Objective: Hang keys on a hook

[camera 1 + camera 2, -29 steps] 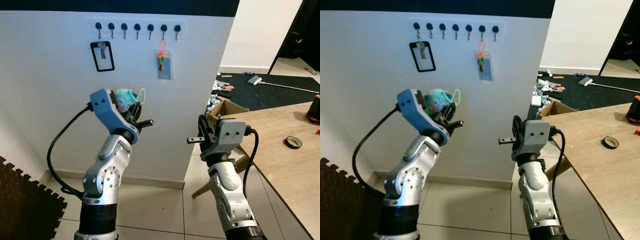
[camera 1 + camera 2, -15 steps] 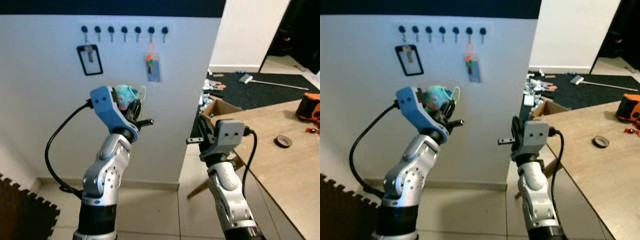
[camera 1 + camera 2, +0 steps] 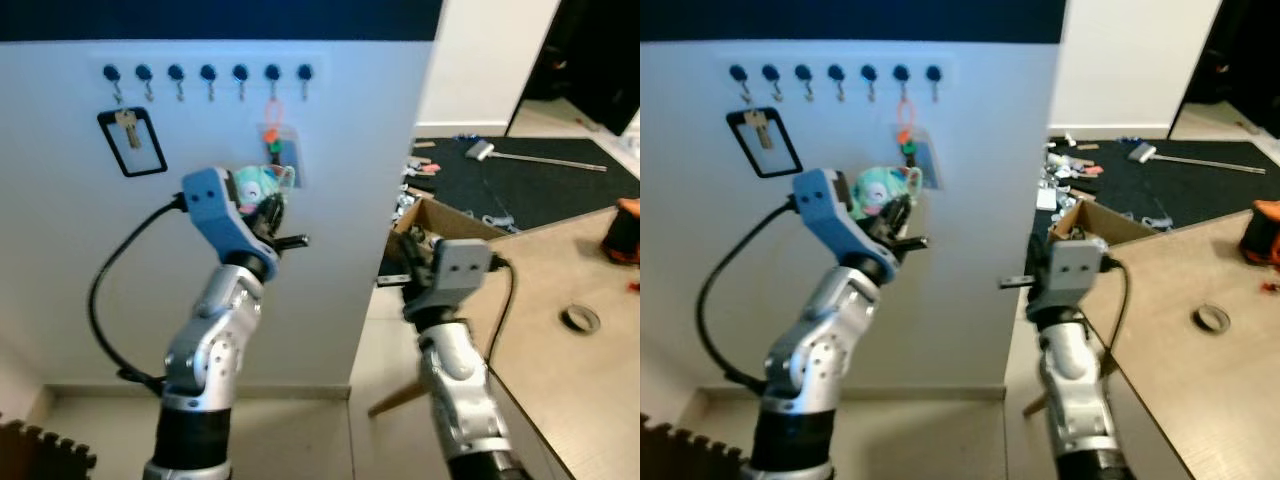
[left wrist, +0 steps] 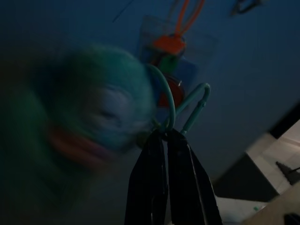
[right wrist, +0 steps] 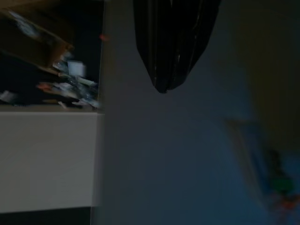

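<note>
Currently: left gripper [image 4: 161,140] pinches keys [image 3: 262,185] by the loop | right gripper [image 5: 164,70] closed, idle | hooks [image 3: 208,74] above | risk: loop misses hook, keys drop.

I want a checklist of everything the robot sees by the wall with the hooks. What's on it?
Surface: white wall carrying a row of seven dark-knobbed hooks.
Job's things: teal plush keychain with a teal loop, held up below the hooks.
Clutter: black-framed holder with a key on the first hook; clear pouch on an orange strap on the sixth hook.
Grippers: left gripper shut on the keychain loop; right gripper raised, holding nothing, fingers together.
Cables: black cable looping from the left arm.
Surroundings: wooden table with a tape roll; cardboard box; tiled floor.
</note>
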### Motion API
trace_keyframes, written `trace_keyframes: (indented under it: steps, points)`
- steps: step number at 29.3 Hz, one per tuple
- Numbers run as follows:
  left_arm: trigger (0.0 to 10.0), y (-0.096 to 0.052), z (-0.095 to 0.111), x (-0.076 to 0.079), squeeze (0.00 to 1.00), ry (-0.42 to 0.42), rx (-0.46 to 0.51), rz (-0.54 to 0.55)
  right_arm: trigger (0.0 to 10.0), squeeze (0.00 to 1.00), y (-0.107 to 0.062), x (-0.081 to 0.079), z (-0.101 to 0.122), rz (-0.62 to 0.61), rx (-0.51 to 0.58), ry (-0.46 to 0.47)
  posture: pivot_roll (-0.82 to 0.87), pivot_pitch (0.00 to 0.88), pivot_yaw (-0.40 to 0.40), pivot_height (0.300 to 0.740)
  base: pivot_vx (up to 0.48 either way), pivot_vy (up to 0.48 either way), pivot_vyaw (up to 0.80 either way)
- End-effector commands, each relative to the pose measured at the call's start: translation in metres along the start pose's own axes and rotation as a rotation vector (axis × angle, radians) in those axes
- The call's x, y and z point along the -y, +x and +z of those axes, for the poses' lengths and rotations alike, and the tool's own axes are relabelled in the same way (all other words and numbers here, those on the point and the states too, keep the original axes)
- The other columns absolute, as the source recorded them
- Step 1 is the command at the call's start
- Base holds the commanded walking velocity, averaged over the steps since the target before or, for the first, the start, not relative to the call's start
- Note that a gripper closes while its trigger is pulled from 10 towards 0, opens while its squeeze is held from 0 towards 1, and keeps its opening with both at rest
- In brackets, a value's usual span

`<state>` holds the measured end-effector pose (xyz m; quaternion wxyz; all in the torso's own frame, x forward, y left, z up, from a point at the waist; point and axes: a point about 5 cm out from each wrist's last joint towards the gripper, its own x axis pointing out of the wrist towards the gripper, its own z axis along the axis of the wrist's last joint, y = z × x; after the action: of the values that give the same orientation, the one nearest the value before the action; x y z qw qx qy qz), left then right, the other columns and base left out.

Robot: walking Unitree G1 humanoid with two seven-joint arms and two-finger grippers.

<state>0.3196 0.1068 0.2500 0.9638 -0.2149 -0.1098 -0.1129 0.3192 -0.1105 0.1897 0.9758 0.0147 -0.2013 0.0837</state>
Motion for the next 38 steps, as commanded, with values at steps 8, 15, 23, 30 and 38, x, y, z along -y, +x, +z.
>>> trace_keyframes:
  steps: [8, 15, 23, 30, 38]
  points:
    - [10.0, -0.014, 0.012, 0.0, 0.0, -0.032, 0.039, -0.044, 10.0, 0.0, -0.006, 0.012, -0.007, -0.033, -0.026, -0.01, 0.15, 0.121, 0.026, 0.74, 0.216, 0.0, 0.0]
    - [10.0, -0.046, 0.025, -0.01, 0.0, -0.065, 0.006, -0.191, 10.0, 0.0, -0.009, 0.013, -0.01, -0.029, -0.039, -0.012, 0.16, 0.126, 0.026, 0.74, 0.0, 0.0, 0.0]
    - [10.0, -0.075, 0.018, -0.023, 0.0, 0.025, -0.083, -0.174, 10.0, 0.0, -0.007, 0.011, -0.011, -0.015, -0.041, -0.007, 0.17, 0.126, 0.024, 0.74, 0.0, 0.0, 0.0]
    - [10.0, -0.066, 0.039, -0.015, 0.0, 0.027, 0.005, -0.16, 10.0, 0.0, -0.007, 0.011, -0.01, -0.01, -0.037, -0.009, 0.18, 0.121, 0.012, 0.74, 0.0, 0.0, 0.0]
    - [10.0, -0.042, 0.059, -0.013, 0.0, -0.01, 0.094, -0.103, 10.0, 0.0, -0.01, 0.014, -0.01, -0.01, -0.026, -0.05, 0.18, 0.119, 0.011, 0.74, 0.0, 0.0, 0.0]
